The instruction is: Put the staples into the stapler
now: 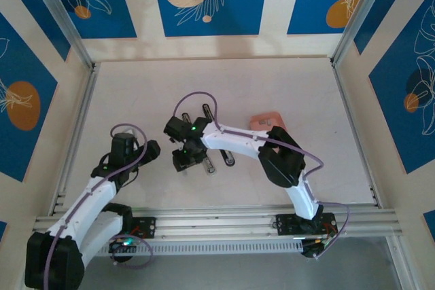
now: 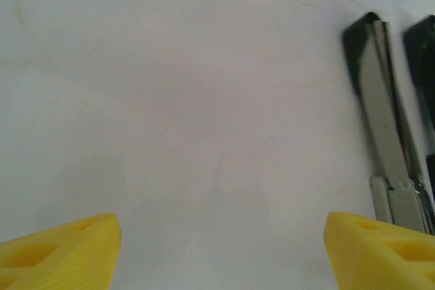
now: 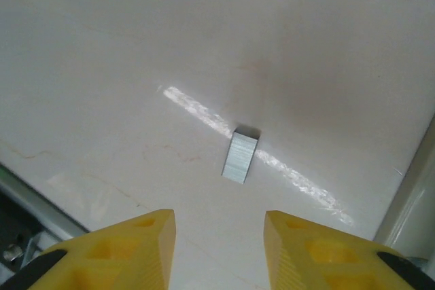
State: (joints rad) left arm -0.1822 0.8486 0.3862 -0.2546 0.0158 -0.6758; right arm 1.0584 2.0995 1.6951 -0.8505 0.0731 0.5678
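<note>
Hovering with both jaws spread, one strip of staples just ahead

Nearest to me, my left gripper (image 2: 221,263) hangs low over the pale table (image 2: 170,100). Its yellow fingertips (image 2: 61,249) stand wide apart, with only bare tabletop between them. It pinches nothing. Ahead of it and off to its right lies the stapler (image 2: 380,120), opened up. The long shiny metal channel faces upward, capped by a black end at the far side, and a second black part runs just beside it. My left fingers are well clear of it.

Further in, my right gripper (image 3: 219,252) points down at the table near the stapler. Its jaws are also parted, though more narrowly than the left pair, and they too hold nothing. Just beyond its fingertips (image 3: 115,249), lined up with the gap between them, the staples (image 3: 240,157) lie as one short grey strip on the bare table. A bright streak of reflected light runs across the surface at that spot. The strip touches neither finger.

Farthest out, seen from above, a salmon-pink tray (image 1: 262,120) sits on the table, partly covered by my right arm. I cannot tell whether any strips lie in it
</note>
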